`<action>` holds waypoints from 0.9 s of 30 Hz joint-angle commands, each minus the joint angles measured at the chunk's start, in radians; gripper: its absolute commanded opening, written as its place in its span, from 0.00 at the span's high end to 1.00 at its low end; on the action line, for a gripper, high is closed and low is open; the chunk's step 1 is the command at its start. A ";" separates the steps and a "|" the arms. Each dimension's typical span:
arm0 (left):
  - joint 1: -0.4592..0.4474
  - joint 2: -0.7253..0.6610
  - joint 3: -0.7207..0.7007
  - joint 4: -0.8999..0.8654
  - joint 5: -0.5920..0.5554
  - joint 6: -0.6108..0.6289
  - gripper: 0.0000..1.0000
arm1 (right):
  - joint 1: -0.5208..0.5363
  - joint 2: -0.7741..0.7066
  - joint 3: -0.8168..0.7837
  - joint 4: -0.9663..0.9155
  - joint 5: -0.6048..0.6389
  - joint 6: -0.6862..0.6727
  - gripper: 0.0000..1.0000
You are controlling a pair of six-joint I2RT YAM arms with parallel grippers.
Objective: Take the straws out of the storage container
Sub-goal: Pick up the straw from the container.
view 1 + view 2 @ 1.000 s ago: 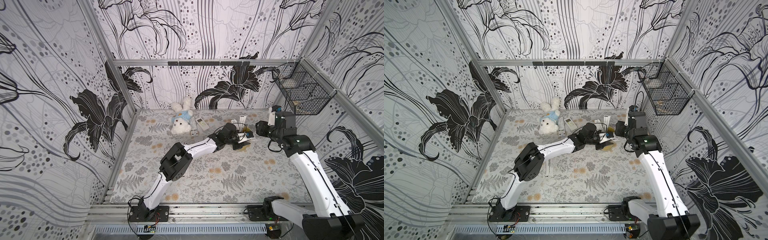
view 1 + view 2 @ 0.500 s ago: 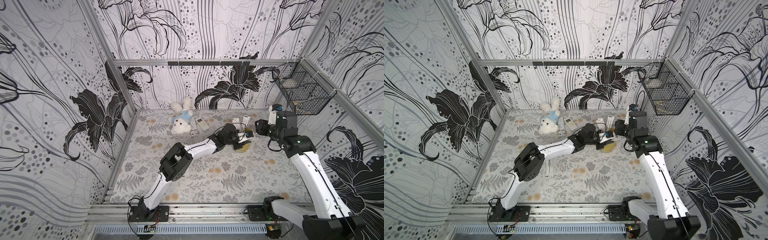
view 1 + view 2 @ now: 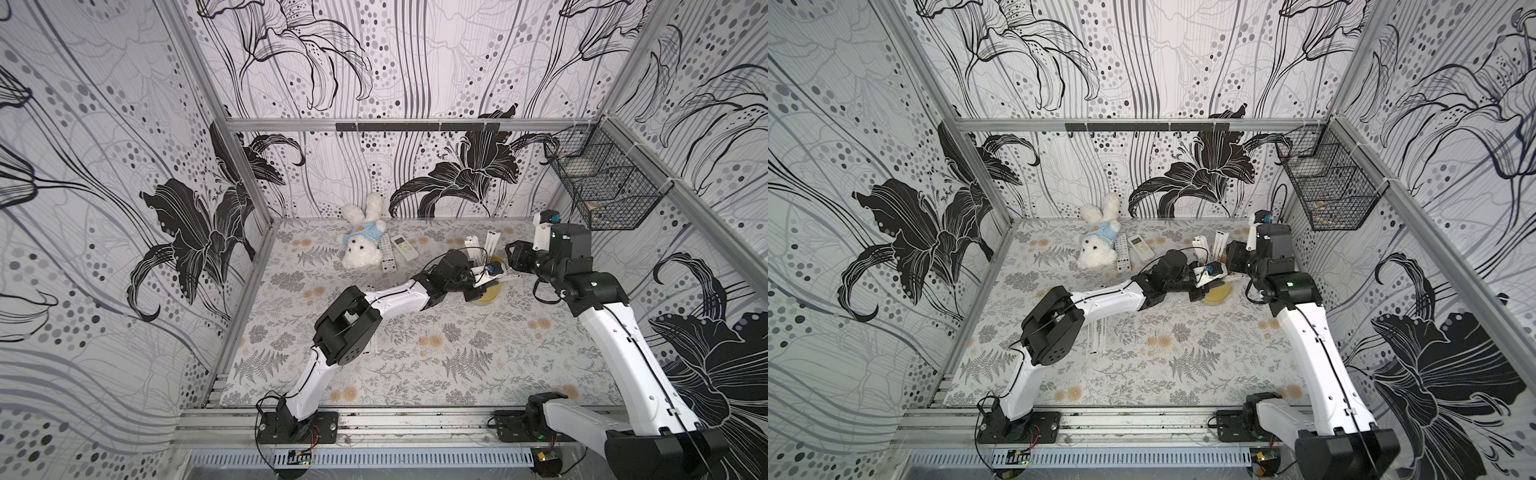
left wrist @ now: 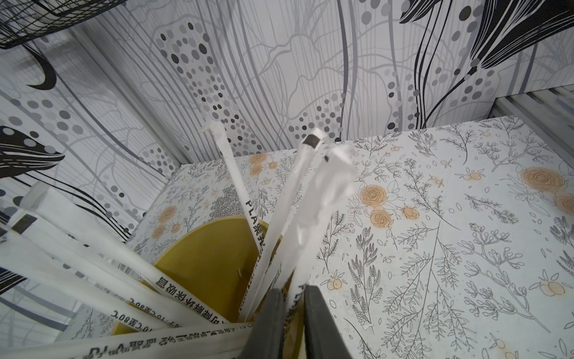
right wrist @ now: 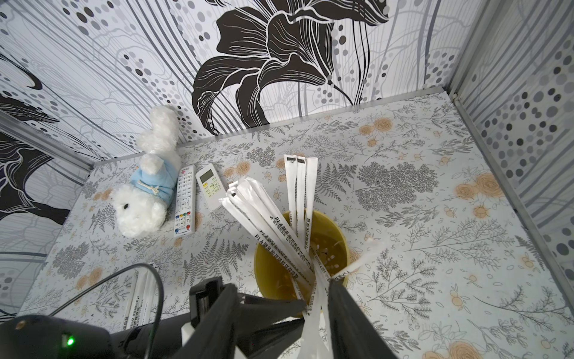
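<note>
The storage container, a yellow cup (image 3: 489, 294) (image 3: 1219, 294), stands at the back right of the table with several white paper-wrapped straws (image 5: 267, 217) fanning out of it. My left gripper (image 4: 293, 298) is at the cup's rim (image 4: 211, 255), its dark fingers (image 4: 270, 323) closing on one straw (image 4: 323, 199). In both top views it sits just left of the cup (image 3: 478, 284). My right gripper (image 5: 282, 284) hovers open to the right of the cup, higher than the left gripper. A few more straws (image 3: 1098, 336) lie on the table under the left arm.
A white plush rabbit (image 3: 363, 245) and two remote controls (image 3: 387, 254) (image 3: 405, 246) lie near the back wall, left of the cup. A black wire basket (image 3: 602, 187) hangs on the right wall above the right arm.
The left gripper's jaws are closing on a straw at the cup's rim. Both arms stay almost where they were.
</note>
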 commanded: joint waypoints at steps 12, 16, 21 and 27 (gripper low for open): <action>0.004 -0.105 -0.034 0.059 -0.010 -0.012 0.95 | -0.004 -0.013 -0.009 0.033 -0.024 0.020 0.50; 0.004 -0.162 -0.071 0.096 -0.019 -0.033 1.00 | -0.004 -0.016 0.001 0.038 -0.033 0.023 0.50; 0.001 -0.176 -0.089 0.111 -0.026 -0.050 0.88 | -0.004 -0.024 0.001 0.040 -0.042 0.023 0.51; 0.001 -0.129 -0.078 0.104 -0.055 -0.044 0.72 | -0.004 -0.031 -0.005 0.036 -0.051 0.019 0.51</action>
